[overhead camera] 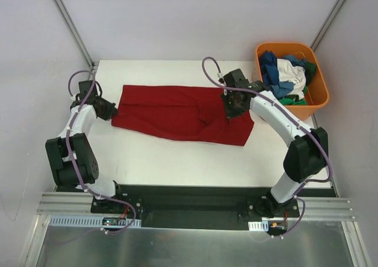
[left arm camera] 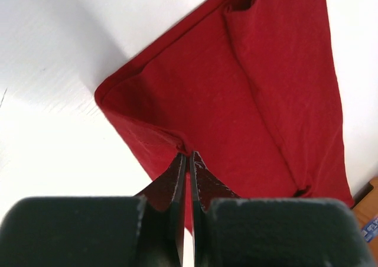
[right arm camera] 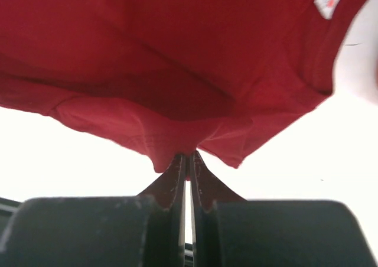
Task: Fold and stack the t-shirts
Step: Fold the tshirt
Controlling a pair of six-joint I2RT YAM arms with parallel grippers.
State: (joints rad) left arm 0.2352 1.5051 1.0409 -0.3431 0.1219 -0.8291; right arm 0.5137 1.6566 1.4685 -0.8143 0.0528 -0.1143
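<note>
holding the dark red t-shirt (overhead camera: 177,113) stretched across the table (overhead camera: 177,160) left of the orange tub (overhead camera: 322,95), with left gripper (overhead camera: 112,110) and right gripper (overhead camera: 231,114) pinched tight on opposite ends, probably to flatten it for folding.

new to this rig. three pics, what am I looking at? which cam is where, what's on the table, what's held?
Two small robot arms are bolted at the near edge of a white table. The wide picture comes from a fixed camera above and behind them, so the left arm is on the left and the right arm on the right. The other two pictures come from a camera on each wrist, looking out along that arm's own jaws.

A large dark red t-shirt lies spread on the table. At the back right stands an orange tub of crumpled clothes in blue, white and green.

Both arms hold the red shirt. The left jaws are shut on its left edge, the right jaws on a pinch of cloth near its right end.
</note>
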